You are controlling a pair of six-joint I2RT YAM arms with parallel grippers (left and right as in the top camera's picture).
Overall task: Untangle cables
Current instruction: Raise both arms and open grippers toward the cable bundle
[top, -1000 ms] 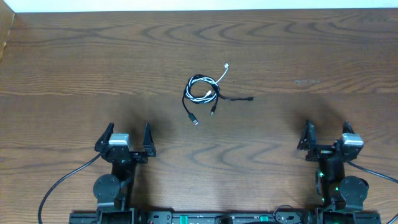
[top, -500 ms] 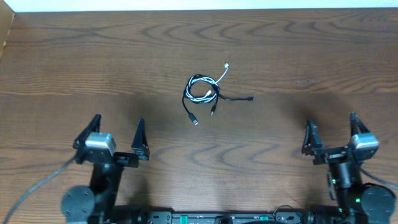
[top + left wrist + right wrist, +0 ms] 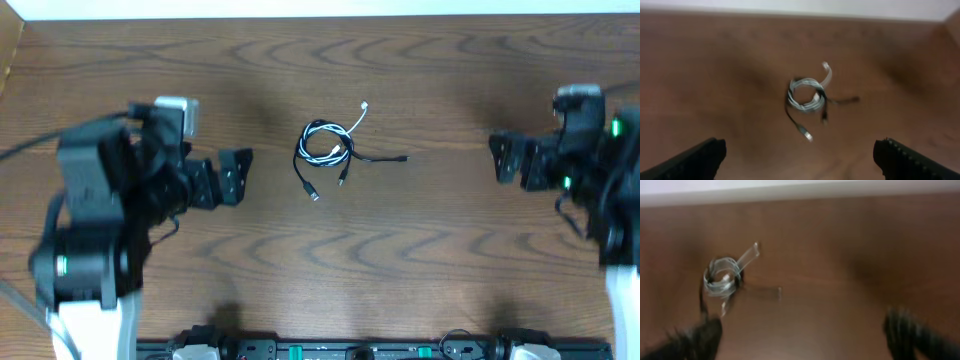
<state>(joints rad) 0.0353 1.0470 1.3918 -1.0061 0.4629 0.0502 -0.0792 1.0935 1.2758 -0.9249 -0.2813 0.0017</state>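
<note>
The cables (image 3: 327, 146) lie in one small tangled coil at the middle of the wooden table (image 3: 450, 70), a black cord and a white cord wound together. The white end (image 3: 364, 108) points to the far right and a black plug (image 3: 403, 158) sticks out to the right. My left gripper (image 3: 222, 178) hangs open to the left of the coil, apart from it. To the coil's right, my right gripper (image 3: 515, 160) is open and further off. In the left wrist view the cables (image 3: 807, 95) lie ahead of the open gripper (image 3: 800, 160). The blurred right wrist view has the cables (image 3: 722, 277) at far left and its gripper (image 3: 800, 335) open with nothing between the fingers.
A pale wall or floor strip (image 3: 320, 8) runs along the table's far edge. The arm bases and a rail (image 3: 320, 350) sit at the near edge. Bare wood surrounds the coil on all sides.
Both arms have lifted from the near edge and swung forward, level with the coil on either side. Both grippers stay open. The cables have not moved.
</note>
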